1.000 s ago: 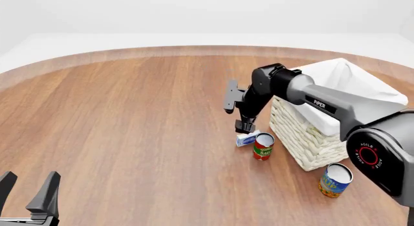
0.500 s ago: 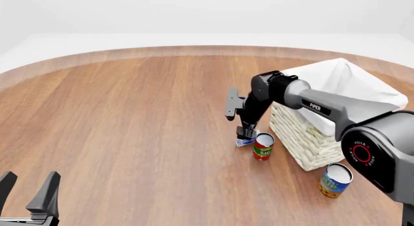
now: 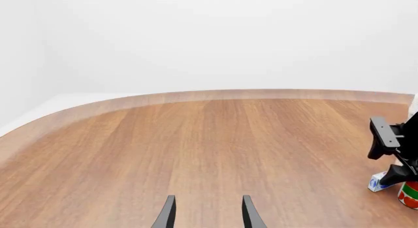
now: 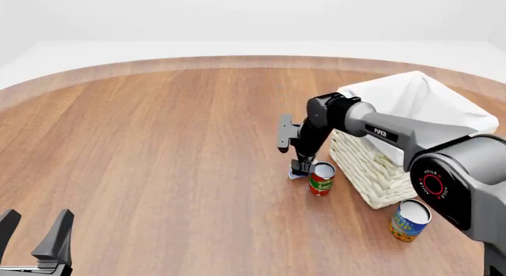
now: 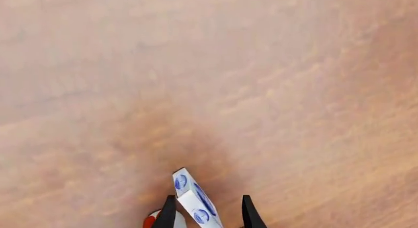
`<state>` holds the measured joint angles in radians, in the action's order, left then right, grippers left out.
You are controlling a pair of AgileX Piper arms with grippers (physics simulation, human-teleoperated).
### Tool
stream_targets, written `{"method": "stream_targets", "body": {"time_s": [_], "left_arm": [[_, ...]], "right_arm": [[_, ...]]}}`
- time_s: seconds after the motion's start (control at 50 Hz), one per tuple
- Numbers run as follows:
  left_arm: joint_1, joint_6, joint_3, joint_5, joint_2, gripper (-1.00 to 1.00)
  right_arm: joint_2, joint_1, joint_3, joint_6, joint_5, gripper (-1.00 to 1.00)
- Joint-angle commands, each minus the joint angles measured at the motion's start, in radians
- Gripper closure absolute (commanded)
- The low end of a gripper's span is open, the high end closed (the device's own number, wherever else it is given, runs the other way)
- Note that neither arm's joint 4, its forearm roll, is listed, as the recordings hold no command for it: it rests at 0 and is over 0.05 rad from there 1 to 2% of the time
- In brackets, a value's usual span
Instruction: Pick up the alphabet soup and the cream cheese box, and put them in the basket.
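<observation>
My left gripper point(image 4: 35, 231) sits nearest, at the table's point(image 4: 158, 157) near edge, fingers apart around nothing, well away from everything.

Farther out, beside the basket's near corner, the alphabet soup point(image 4: 409, 220) stands untouched on the wood.

Beyond it is where things have changed. A second ago my right gripper point(image 4: 302, 167) hung above the cream cheese box point(image 4: 297, 174); now it has come down onto it, and in the front view the box is almost hidden under my fingers. In my right wrist view the box point(image 5: 195, 201) stands between my two fingers point(image 5: 167, 213), set at a slant to them, with a gap on one side. So my right fingers straddle the box, but whether they have begun to pinch it I cannot tell. I judge this to be the moment just before the squeeze, with neither item in the basket yet.

The red-and-green can point(image 4: 321, 178) stands just beside the box, on the basket side, and a sliver of it shows by my finger in the wrist view. It could be nudged over as I close or lift.

Farthest back is the basket point(image 4: 371, 163), open, its cloth lining showing, close to this pick; its wall is what I must clear.
</observation>
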<state>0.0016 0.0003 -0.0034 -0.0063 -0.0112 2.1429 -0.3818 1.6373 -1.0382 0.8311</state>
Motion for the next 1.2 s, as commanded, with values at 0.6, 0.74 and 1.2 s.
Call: {"method": "stream_targets", "body": {"time_s": [0.6, 0.74, 1.2], "left_arm": [[0.000, 0.000, 0.000, 0.000, 0.000, -1.00], [0.000, 0.000, 0.000, 0.000, 0.000, -1.00], [0.000, 0.000, 0.000, 0.000, 0.000, -1.00]], "right_arm": [[0.054, -0.025, -0.004, 0.014, -0.031, 1.00], [0.059, -0.020, 0.015, 0.013, -0.025, 1.00], [0.088, -0.026, 0.086, 0.008, -0.017, 1.00]]}}
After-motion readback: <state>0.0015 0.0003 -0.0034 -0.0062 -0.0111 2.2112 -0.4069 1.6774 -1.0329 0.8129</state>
